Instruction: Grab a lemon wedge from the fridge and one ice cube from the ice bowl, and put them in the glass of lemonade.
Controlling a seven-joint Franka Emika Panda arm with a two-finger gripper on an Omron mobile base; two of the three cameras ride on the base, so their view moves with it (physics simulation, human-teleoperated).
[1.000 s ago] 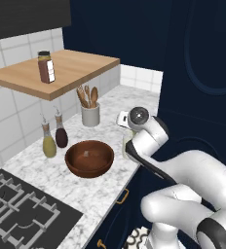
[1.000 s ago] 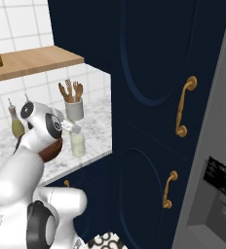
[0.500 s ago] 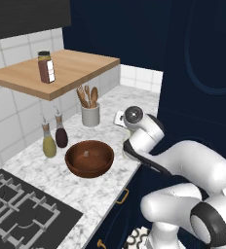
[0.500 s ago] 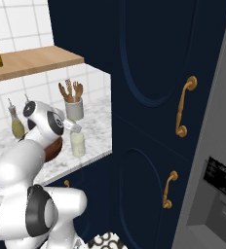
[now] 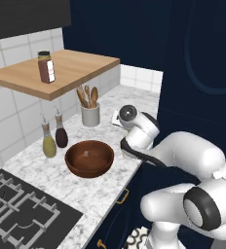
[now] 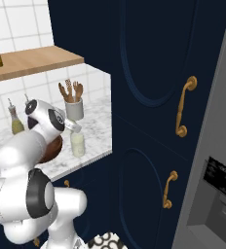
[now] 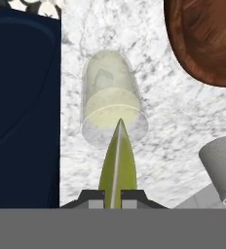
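The grey fridge [image 6: 217,160] fills the right edge of the right base view, its black dispenser panel low on the door. Beside it stand the tall navy cabinets [image 6: 154,97] with gold handles, and left of those the marble counter [image 5: 47,175] runs under a wooden shelf [image 5: 61,73] that carries a spice jar [image 5: 46,67]. A black stovetop [image 5: 17,209] occupies the counter's near end.

The ice bowl [image 5: 89,158], wide and reddish-brown, sits on the marble between the stovetop and the grey utensil crock [image 5: 90,115], with two slim bottles [image 5: 55,138] just beside it toward the wall. In the hand view the bowl's rim shows at the upper right and the crock at the lower right.

The glass of lemonade [image 7: 112,99] stands on the marble near the counter's edge, close to the navy cabinet face; in the right base view it shows as a pale tumbler [image 6: 77,144] just below the arm's hand.

The gripper [image 7: 116,194] has its fingers pressed nearly together, pinching a lemon wedge [image 7: 117,160], a slim yellow-green sliver that juts straight out from between the tips. The wedge's pointed end lies over the glass's rim in the hand view, so the glass is directly ahead of the hand and close; whether the wedge touches the glass cannot be told.
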